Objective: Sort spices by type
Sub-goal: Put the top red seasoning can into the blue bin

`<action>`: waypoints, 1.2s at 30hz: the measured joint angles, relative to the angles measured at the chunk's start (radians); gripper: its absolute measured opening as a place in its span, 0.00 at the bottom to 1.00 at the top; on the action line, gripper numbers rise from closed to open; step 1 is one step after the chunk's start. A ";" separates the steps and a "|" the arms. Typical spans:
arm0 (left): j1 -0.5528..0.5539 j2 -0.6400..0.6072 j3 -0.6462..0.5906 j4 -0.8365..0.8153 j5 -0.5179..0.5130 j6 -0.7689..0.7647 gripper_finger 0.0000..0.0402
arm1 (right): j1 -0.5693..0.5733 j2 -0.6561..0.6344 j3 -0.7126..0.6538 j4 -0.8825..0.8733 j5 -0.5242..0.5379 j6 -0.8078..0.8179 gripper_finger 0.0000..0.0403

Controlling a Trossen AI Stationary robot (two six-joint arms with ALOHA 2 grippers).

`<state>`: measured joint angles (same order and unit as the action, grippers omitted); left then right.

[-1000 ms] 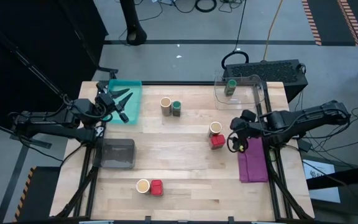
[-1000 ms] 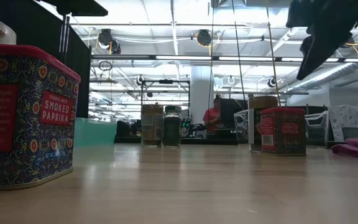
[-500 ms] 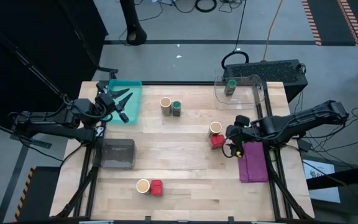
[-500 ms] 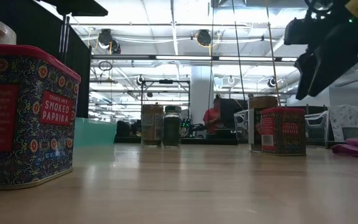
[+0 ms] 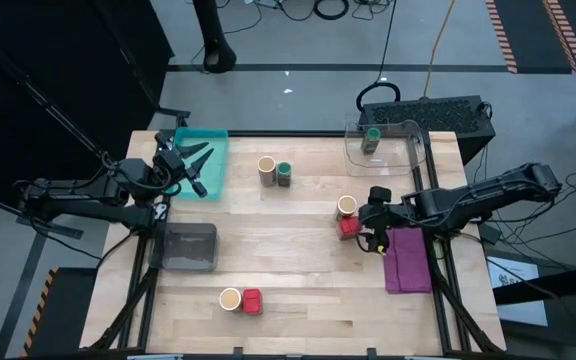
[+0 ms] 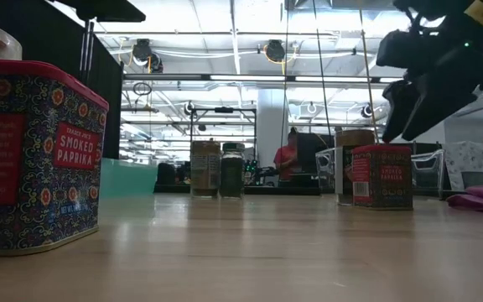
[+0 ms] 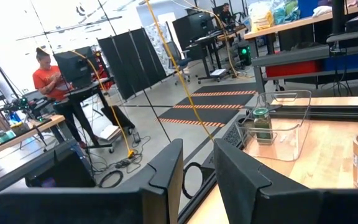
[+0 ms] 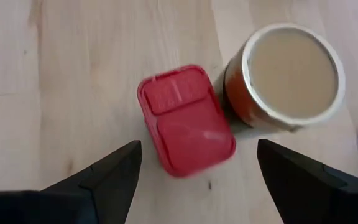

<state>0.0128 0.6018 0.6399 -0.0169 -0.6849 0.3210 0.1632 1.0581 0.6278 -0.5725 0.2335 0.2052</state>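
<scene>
My right gripper (image 5: 364, 224) is open and hovers just above a red blocky spice tin (image 8: 185, 118), one finger on each side of it and touching nothing; the low view shows my right gripper (image 6: 402, 124) just over that red tin (image 6: 382, 176). A tan cylinder (image 5: 347, 207) stands against this tin. A second tan cylinder (image 5: 266, 168) and a green-lid jar (image 5: 284, 174) stand together at the far middle. Another green-lid jar (image 5: 371, 138) sits in the clear bin. A third tan cylinder (image 5: 230, 299) and a second red tin (image 5: 252, 301) stand at the near edge. My left gripper (image 5: 196, 166) waits open over the teal tray (image 5: 214, 140).
A clear plastic bin (image 5: 406, 150) sits at the far right corner. A purple cloth (image 5: 406, 260) lies by the right edge, under my right arm. A grey container (image 5: 190, 247) stands on the left side. Bare wood lies in the table's middle.
My right gripper has moved toward the table's left edge and come down, from beside the purple cloth to just above the red tin next to the tan cylinder. Its fingers have stayed open. No spice has moved.
</scene>
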 joint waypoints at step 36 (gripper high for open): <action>0.000 0.003 0.000 0.008 0.008 -0.009 0.24 | 0.070 0.123 -0.069 0.179 -0.097 0.240 0.55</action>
<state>0.0128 0.6043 0.6399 -0.0086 -0.6765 0.3124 0.2328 1.1809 0.5583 -0.3938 0.1364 0.4449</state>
